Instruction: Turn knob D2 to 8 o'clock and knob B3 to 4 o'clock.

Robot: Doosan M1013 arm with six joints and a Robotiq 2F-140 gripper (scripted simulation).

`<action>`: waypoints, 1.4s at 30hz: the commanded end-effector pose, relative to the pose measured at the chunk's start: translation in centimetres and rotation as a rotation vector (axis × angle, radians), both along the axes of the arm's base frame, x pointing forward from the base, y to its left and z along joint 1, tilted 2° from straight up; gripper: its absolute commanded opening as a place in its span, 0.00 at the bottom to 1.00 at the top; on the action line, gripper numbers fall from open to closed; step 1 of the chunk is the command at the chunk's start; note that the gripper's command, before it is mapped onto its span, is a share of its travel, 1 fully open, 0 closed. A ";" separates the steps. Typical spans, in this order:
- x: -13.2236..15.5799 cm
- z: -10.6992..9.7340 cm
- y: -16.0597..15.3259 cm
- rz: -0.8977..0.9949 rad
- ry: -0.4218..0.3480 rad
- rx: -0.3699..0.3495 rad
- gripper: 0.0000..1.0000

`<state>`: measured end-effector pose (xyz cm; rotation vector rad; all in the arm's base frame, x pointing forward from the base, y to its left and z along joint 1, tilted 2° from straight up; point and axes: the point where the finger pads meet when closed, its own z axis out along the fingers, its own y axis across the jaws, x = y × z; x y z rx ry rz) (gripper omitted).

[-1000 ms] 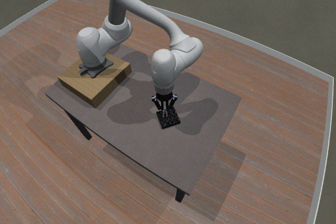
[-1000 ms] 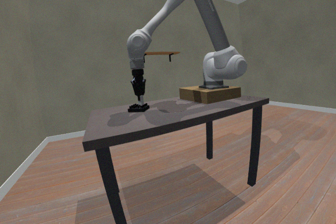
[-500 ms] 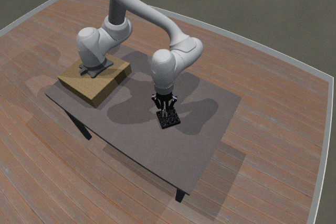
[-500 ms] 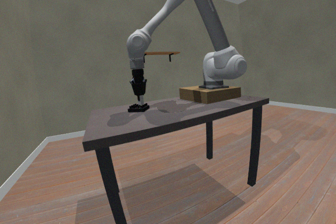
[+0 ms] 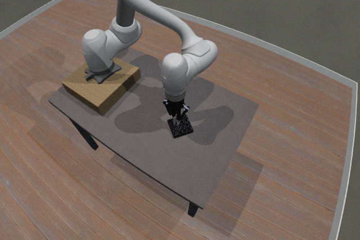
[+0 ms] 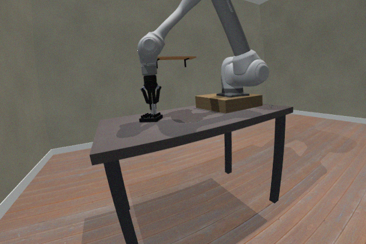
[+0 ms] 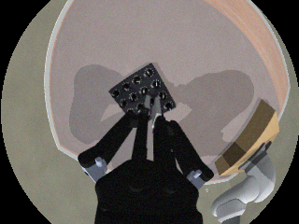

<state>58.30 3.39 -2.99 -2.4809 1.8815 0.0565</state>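
Gripper [image 5: 176, 121] of black two-finger build hung straight down from the grey six-joint arm [image 5: 174, 71], fingers drawn almost together, tips reaching the top face of the small black square knob box [image 5: 183, 130]. Judged it clamped on one small black knob [image 7: 149, 104] of that box; the wrist view showed the pads meeting at a knob near the middle of the grid, but printed names, marks and white lines were too small to read, so could not tell whether this was D2, B3 or a neighbour. Box stood flat on the dull brown table top [image 5: 174, 167], well apart from the tan wooden block [image 5: 101, 92] that carried the arm's foot, on the side of that block toward the open middle of the table. Risks from here: knobs sat close together, so a finger swinging round could brush an adjacent knob and shift it off its starting mark. Box looked light and unfastened; torque at an end stop, or an off-centre grip, could spin or drag the whole box, or tip it off its feet. Overshoot past the wanted mark was likely if the pinch slipped, then caught again.
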 end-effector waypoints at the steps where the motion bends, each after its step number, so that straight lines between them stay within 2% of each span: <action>1: 0.0 0.0 0.0 -0.122 0.006 -0.009 0.05; 18: 0.0 0.0 0.0 -0.443 0.019 -0.013 0.05; 29: 0.0 0.0 0.0 -0.525 0.022 -0.014 0.05; 42: 0.0 0.0 0.0 -0.537 0.022 -0.014 0.05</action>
